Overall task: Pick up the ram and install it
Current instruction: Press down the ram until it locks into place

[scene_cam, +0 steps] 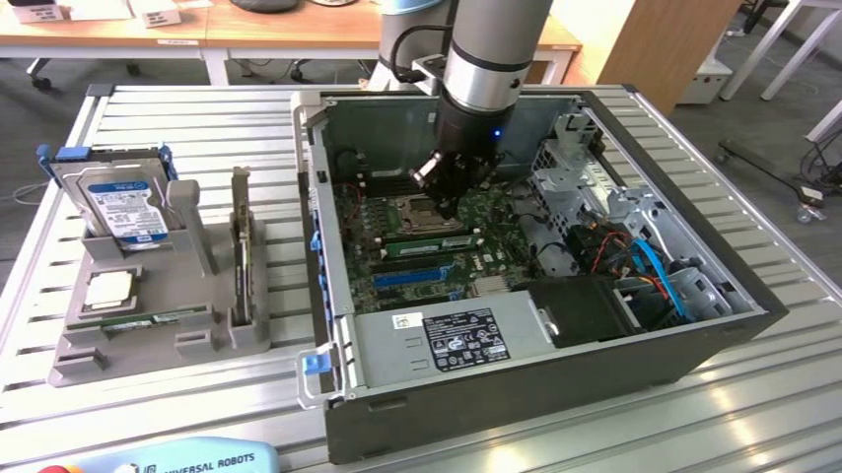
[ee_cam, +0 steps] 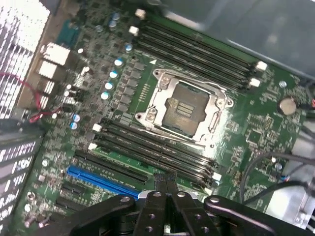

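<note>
From the exterior view, the gripper [scene_cam: 452,200] hangs inside the open computer case [scene_cam: 684,340], just above the motherboard [scene_cam: 441,251]; the ram [scene_cam: 428,236] sits in a slot below it. In the wrist view, the gripper [ee_cam: 166,181] is pressed together, empty, over the ram [ee_cam: 157,156] seated beside the processor socket [ee_cam: 184,108].

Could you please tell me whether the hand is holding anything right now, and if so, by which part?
Nothing is held. The hand is shut with its fingertips pressed together and empty, above the motherboard inside the computer case, near the memory slots.
</note>
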Robot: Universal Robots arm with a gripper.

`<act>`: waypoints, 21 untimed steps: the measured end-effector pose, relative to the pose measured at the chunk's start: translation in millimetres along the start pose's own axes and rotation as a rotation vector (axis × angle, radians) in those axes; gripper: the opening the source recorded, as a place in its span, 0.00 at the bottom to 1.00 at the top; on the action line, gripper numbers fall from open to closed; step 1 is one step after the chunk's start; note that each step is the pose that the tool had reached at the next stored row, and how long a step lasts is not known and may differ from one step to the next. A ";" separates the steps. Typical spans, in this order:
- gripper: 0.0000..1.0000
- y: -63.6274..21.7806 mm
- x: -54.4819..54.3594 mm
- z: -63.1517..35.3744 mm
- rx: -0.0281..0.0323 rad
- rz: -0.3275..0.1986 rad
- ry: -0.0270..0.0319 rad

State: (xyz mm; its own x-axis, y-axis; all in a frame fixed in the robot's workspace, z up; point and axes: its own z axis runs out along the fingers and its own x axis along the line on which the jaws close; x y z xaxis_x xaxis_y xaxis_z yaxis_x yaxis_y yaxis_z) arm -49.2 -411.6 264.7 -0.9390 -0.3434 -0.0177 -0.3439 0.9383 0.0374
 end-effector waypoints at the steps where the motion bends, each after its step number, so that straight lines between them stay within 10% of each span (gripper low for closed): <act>1: 0.10 0.0 0.0 0.0 0.0003 0.017 -0.0006; 11: 0.10 0.0 0.0 0.4 0.0032 0.180 -0.0067; 21: 0.10 0.0 0.0 0.4 0.0031 0.191 -0.0066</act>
State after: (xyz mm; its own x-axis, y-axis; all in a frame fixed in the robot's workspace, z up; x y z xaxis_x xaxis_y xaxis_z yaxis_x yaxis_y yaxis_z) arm -49.2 -411.6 264.3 -0.9872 -0.1583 -0.0171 -0.1589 0.9866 0.0376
